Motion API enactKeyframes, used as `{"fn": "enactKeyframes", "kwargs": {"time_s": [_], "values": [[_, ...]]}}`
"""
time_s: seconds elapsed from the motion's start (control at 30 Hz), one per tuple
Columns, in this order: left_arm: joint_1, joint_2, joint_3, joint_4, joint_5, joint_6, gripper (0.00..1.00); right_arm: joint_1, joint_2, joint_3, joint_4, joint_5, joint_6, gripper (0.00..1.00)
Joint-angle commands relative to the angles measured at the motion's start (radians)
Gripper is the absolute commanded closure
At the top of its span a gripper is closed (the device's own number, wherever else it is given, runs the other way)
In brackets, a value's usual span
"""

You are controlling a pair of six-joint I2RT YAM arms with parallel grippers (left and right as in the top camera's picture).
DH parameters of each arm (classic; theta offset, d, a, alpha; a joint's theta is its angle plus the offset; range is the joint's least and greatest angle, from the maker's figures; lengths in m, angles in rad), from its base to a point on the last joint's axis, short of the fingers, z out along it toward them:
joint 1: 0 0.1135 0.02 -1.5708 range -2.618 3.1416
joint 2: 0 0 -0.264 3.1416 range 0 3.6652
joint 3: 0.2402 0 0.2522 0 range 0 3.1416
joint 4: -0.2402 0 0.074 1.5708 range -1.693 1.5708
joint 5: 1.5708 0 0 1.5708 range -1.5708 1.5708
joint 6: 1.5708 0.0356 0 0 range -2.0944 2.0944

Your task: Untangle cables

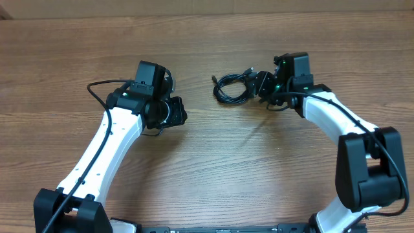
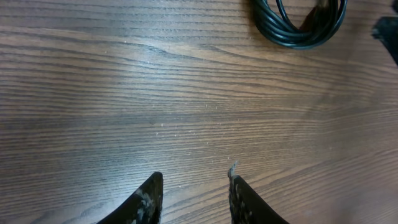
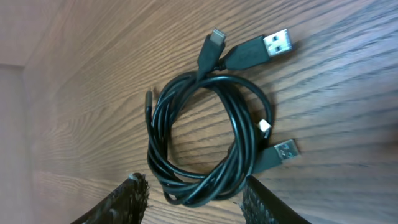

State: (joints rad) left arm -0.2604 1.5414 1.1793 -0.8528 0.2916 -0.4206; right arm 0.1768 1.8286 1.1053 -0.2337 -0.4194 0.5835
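1. Desk [image 2: 186, 93] of brown wood; left gripper [image 2: 193, 186], centre-left in the overhead view, jaws apart and empty over bare wood.
2. Right gripper [image 3: 196, 183], upper right of centre, jaws apart, hovering above the cables [image 3: 247, 134], not visibly pinching.
3. Cables lie upper centre as one tight black coil, plugs [image 3: 273, 43] poking out.
4. Likely step: first grasp. The next move calls for closing on few strands, then drawing one plug end free.
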Motion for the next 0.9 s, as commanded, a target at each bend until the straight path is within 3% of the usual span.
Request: {"fn": "enactKeyframes", "kwargs": {"time_s": [0.0, 0.5, 0.87], "values": [[-0.006, 0.008, 0.02, 0.0, -0.014, -0.011, 0.65, 0.03, 0.026, 0.018, 0.028, 0.077, 0.041, 0.51], [-0.016, 0.008, 0.02, 0.001, -0.014, -0.011, 0.66, 0.111, 0.032, 0.018, 0.04, 0.395, 0.127, 0.51], [-0.016, 0.008, 0.02, 0.001, -0.014, -0.011, 0.65, 0.111, 0.048, 0.018, 0.054, 0.418, 0.131, 0.66]]}}
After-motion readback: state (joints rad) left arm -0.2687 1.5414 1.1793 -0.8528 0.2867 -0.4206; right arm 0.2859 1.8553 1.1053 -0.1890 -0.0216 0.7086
